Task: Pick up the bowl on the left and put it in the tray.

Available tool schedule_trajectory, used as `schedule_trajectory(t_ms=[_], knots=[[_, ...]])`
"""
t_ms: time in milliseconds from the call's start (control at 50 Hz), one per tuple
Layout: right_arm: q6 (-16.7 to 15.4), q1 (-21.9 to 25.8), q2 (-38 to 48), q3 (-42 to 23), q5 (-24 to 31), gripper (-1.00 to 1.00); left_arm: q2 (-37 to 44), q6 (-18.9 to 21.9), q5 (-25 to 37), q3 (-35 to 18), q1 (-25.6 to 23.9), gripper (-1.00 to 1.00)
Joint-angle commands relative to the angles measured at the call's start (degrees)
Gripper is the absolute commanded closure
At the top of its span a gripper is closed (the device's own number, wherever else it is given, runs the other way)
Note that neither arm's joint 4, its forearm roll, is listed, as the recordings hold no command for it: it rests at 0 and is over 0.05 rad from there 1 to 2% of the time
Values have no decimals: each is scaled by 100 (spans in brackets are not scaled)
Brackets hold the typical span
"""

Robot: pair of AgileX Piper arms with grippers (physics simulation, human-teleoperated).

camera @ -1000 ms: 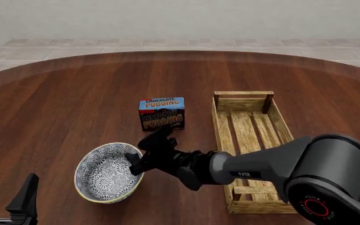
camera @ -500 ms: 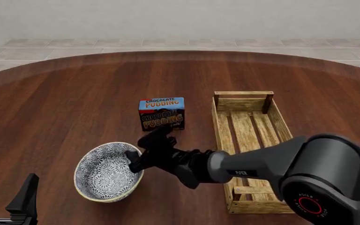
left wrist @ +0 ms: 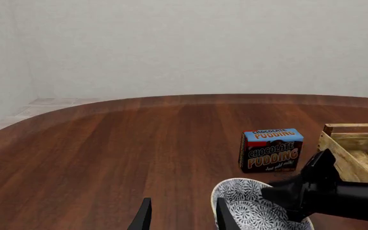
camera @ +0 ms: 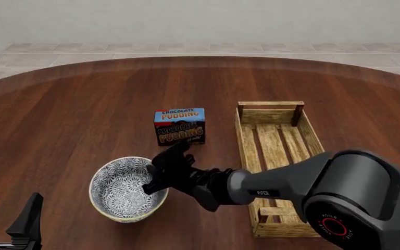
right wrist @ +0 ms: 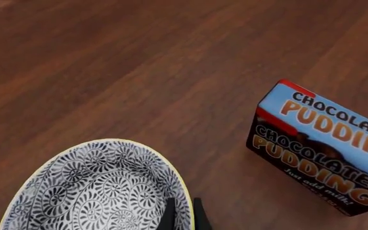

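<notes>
The bowl (camera: 123, 190), patterned blue-grey and white inside with a cream rim, sits at the front left of the table. My right gripper (camera: 154, 180) reaches across from the right and is shut on the bowl's right rim. In the right wrist view its fingers (right wrist: 170, 216) straddle the rim of the bowl (right wrist: 94, 187), one inside and one outside. The wooden slatted tray (camera: 310, 136) lies to the right. My left gripper (camera: 7, 216) stands open at the front left corner, apart from the bowl (left wrist: 251, 211); its fingers (left wrist: 144, 218) hold nothing.
A chocolate pudding box (camera: 179, 126) stands upright just behind the bowl and left of the tray, also seen as the pudding box (right wrist: 325, 153) close to the right gripper. The right arm (left wrist: 327, 194) crosses in front of the tray (left wrist: 356, 148).
The bowl has shifted a little to the right and back with the right gripper holding its rim. The left gripper has not moved.
</notes>
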Motion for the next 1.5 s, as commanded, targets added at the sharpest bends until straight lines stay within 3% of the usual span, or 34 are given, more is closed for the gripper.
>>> schedule_trajectory(t_ms=[20, 660, 1500], knots=[[84, -6, 106, 71, -43, 100, 0, 0, 0, 0, 0, -100], [527, 230, -485, 992, -634, 100, 0, 0, 0, 0, 0, -100], [891, 366, -1722, 1842, -931, 100, 0, 0, 0, 0, 0, -100]])
